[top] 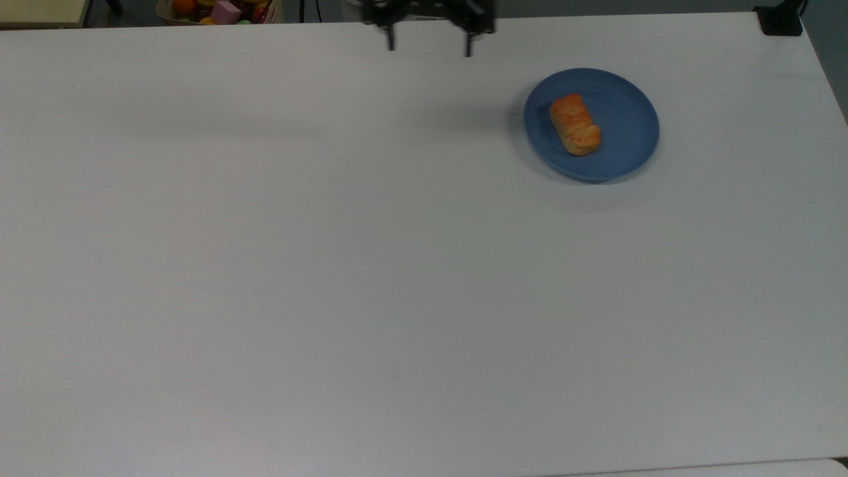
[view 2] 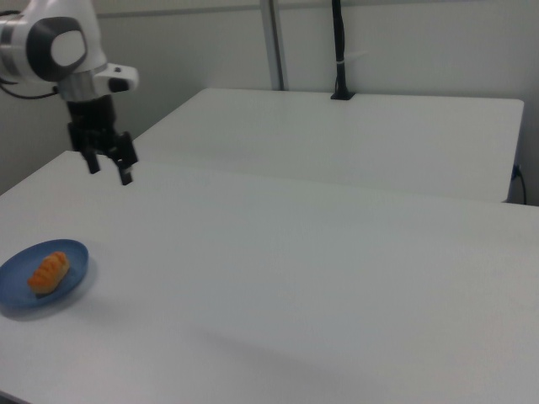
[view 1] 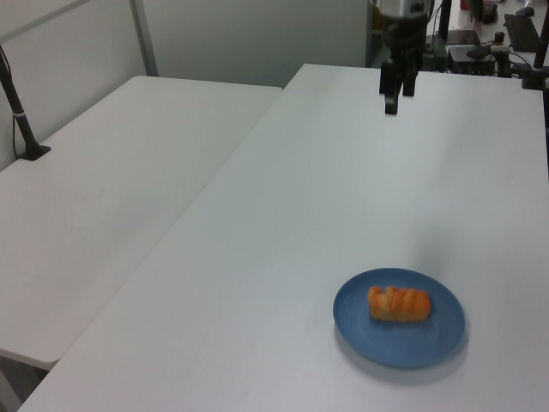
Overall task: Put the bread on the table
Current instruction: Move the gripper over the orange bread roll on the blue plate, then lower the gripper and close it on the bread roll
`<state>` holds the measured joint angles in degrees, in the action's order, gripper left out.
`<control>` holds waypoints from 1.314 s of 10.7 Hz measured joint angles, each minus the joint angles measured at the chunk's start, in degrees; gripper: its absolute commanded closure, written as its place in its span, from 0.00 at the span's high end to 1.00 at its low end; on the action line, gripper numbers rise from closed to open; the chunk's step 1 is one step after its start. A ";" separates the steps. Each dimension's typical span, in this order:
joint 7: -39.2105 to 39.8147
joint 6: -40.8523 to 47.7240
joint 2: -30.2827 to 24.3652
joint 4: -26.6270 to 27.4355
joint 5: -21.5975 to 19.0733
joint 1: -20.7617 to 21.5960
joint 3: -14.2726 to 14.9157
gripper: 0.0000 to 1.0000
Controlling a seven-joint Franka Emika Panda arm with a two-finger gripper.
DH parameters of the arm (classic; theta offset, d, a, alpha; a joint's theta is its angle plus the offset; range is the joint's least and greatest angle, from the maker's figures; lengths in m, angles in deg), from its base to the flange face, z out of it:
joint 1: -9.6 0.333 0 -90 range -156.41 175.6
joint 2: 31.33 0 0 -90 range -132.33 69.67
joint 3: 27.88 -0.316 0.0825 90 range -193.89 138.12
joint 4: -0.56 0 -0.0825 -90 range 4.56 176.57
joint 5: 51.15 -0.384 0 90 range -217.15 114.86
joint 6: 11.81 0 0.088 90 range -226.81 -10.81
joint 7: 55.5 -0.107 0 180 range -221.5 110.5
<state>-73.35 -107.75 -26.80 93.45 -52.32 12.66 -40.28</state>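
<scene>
Golden-orange bread (top: 575, 124) is seen lying on the blue plate (top: 629, 142), well apart from the empty, spread claw (top: 429, 48), so the plate could be nudged across the worktop (top: 371, 278) by a low approach.

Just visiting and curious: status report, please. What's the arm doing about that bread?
Tool open, empty, above the table, short of the plate. Bread on the plate, untouched. Nothing between them.
</scene>
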 measured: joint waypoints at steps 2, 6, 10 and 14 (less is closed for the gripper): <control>-4.16 0.00 0.77 1.37 0.00 0.46 -5.17 1.00; -10.18 -3.38 5.99 2.95 0.00 6.74 -7.45 1.00; -15.29 -12.47 13.69 6.21 0.08 13.54 -7.66 1.00; -15.30 -14.99 19.69 6.46 3.83 16.82 -7.67 0.76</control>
<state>-88.65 -122.74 -7.11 99.91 -48.49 29.48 -47.95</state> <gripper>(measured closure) 0.004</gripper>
